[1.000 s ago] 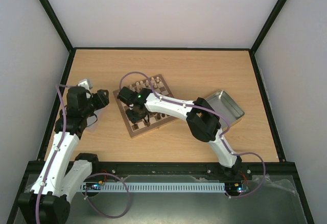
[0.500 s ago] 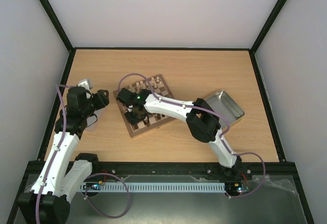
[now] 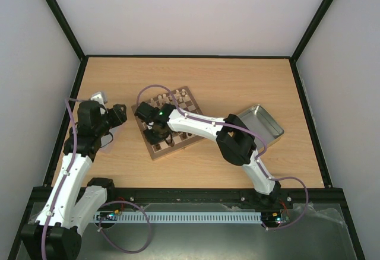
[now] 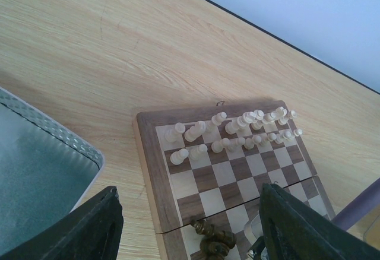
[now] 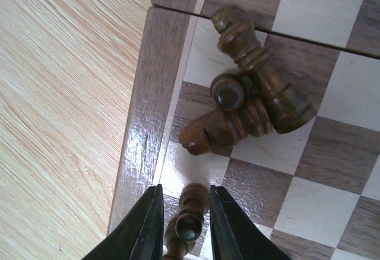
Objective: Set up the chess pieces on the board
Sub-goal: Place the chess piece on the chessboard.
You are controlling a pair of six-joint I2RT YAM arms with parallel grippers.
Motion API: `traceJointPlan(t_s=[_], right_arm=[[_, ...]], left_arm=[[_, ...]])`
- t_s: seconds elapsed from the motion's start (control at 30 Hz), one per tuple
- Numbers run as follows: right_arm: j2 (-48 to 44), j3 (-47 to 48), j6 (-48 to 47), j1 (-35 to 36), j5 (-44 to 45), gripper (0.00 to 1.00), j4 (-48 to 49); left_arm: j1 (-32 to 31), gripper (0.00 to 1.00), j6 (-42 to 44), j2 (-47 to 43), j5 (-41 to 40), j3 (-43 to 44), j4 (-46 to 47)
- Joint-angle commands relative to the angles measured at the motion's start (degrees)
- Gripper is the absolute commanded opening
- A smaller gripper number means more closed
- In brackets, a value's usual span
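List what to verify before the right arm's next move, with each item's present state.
1. Right hand clear of the dark piece it straddles: ok, a gap shows beside it.
2. That piece standing upright: cannot tell, seen from above and cut off.
3. Neighbouring dark pieces set up: not ok, at least two lie toppled on the board.
4. Cream pieces in place: ok, two rows at the far edge.
5. Left hand out of the way: ok, open, empty, beside the board.
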Motion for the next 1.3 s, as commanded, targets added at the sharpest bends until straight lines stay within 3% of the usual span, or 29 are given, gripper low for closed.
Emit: traceJointPlan(t_s=[0.0,0.23,0.5,0.7,0.83,1.27], right_arm=[[-2.5,-0.3,1.5,0.4,1.0,0.21,2.2],[-2.6,-1.5,1.9,0.4,1.1,0.16,2.1],[-3.9,-3.6,1.7,0.4,1.9,0.23,1.2],[-3.9,-4.3,2.1,0.4,1.6,0.12,2.6],[-3.9,-3.9,2.5,0.4,1.7,0.11,4.1],[-2.4,-3.7,3.1,0.4,0.4,0.14,6.0]], left_arm=[[-0.2,0.65,0.0,-0.9,0.1,-0.8,0.1],[-0.2,0.65,0.1,-1.0,0.1,-0.8,0.0],[-0.2,0.65,0.1,-1.0,0.2,-0.8,0.1],[-0.2,0.65,0.2,-1.0,0.2,-0.9,0.1],[-0.2,0.65,0.2,-1.0,0.2,-0.9,0.1],[-0.2,0.65,0.2,-0.9,0.3,-0.9,0.2]])
